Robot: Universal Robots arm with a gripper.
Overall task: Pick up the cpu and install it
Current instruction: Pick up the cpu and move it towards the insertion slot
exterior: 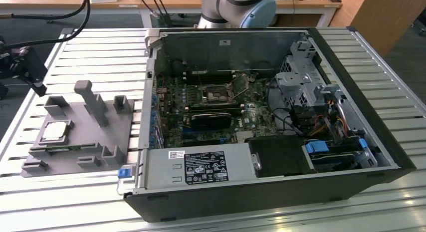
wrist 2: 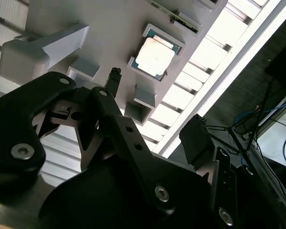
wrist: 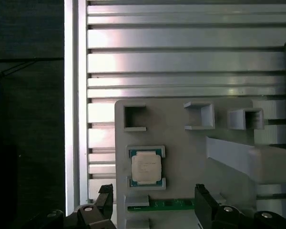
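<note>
1. Small flat square cpu with silvery-grey metal top (exterior: 55, 131) (wrist: 146, 167) (wrist 2: 155, 56) lies flat in a square recess of the grey plastic tray with upright blocks (exterior: 75, 153) (wrist: 186, 143) (wrist 2: 109, 28).
2. Tray sits on the slatted aluminium bench (exterior: 80, 52), on the exterior view's left of the open black computer case (exterior: 372, 142).
3. Black gripper (wrist: 153, 194) hangs over the tray, released: fingers (wrist: 106, 200) spread wide, nothing between them.
4. Cpu is near the gripper, not touched by it.
5. Green memory stick (wrist: 164, 205) lies in a tray slot just beside the cpu.
6. Square metal-framed socket (exterior: 216, 96) on the motherboard inside the case, well apart from the cpu.
</note>
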